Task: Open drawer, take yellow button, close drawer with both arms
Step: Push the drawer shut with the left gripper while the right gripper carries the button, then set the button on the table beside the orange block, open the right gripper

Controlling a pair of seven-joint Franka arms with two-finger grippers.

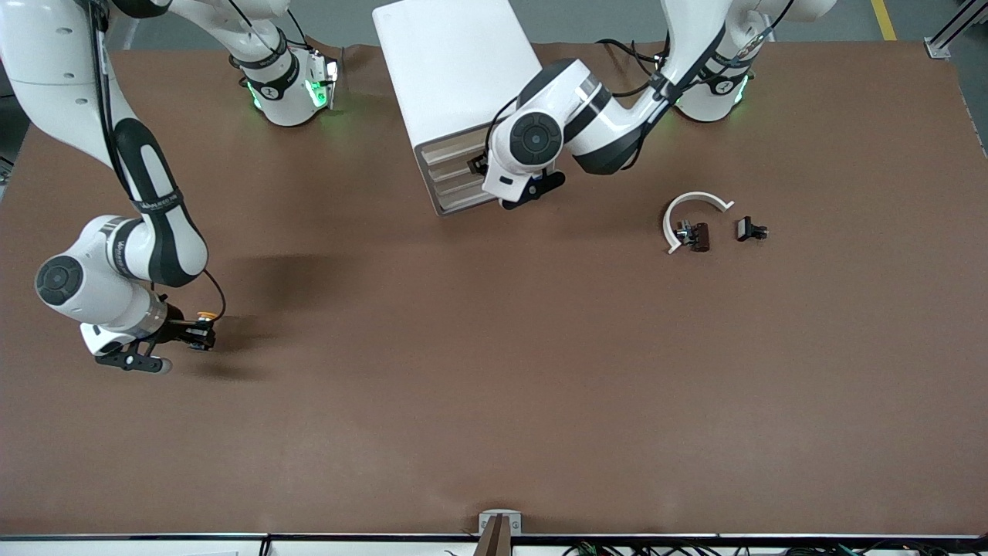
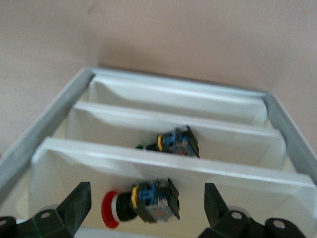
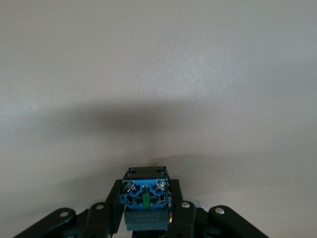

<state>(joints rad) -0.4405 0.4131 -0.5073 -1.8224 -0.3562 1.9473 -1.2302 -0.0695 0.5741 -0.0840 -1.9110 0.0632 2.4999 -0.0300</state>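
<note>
The right gripper (image 1: 202, 333) hangs low over bare brown table (image 1: 494, 401) at the right arm's end, its fingers pinched on the button (image 1: 205, 316), which sits just past the fingertips, its long axis apparently across the fingers. From the front only the button's orange-yellow cap shows above a dark body; the right wrist view shows its blue base (image 3: 145, 193) with two metal screws and a green strip, clamped between the black fingers (image 3: 111, 208). So the button is out of the cabinet and in this hand.

Farther from the front camera, the white drawer cabinet (image 1: 455, 62) stands by the arms' bases. The left gripper (image 1: 480, 164) is at its front with its fingers (image 2: 74, 208) spread wide, facing the drawers. Two other push-buttons lie inside, one with a red cap (image 2: 110, 216), one partly hidden in the next compartment (image 2: 176, 142). Which drawer stands out, and how far, I cannot tell. Closing falls to the left arm, the nearer one
</note>
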